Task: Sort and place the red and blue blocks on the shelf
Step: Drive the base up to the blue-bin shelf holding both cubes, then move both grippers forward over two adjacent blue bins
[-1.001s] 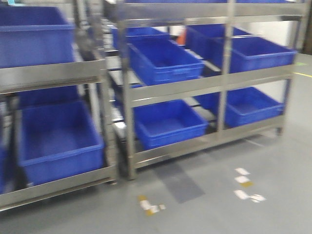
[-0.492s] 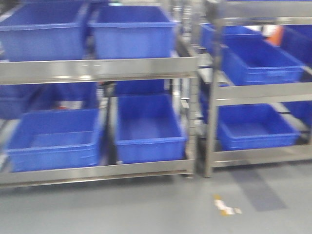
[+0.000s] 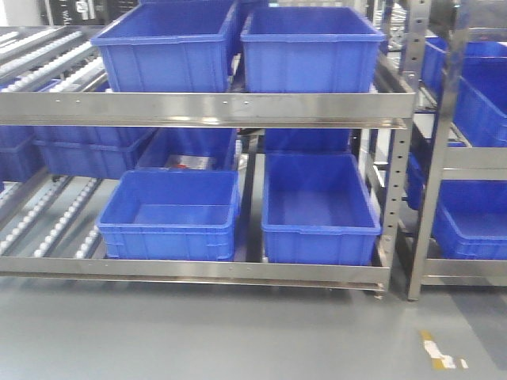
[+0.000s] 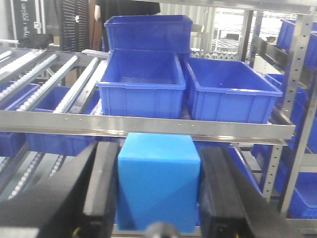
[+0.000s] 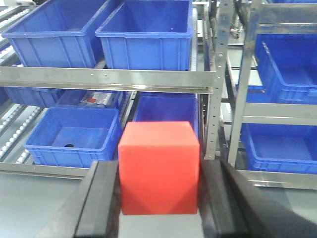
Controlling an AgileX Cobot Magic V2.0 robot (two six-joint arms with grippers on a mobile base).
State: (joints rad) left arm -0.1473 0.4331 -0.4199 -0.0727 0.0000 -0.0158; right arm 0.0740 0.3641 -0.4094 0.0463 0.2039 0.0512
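1. The left pincer (image 4: 158, 198) is clenched on the blue block (image 4: 158, 173), held in the air before the shelf (image 4: 59, 121).
2. The right pincer (image 5: 159, 203) grasps the red block (image 5: 159, 163), near the blue bins (image 5: 143, 29).

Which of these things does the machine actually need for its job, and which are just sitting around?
For the job: blue block in left claw; red block in right claw; shelf.
Just there: blue bins; floor tape marks.
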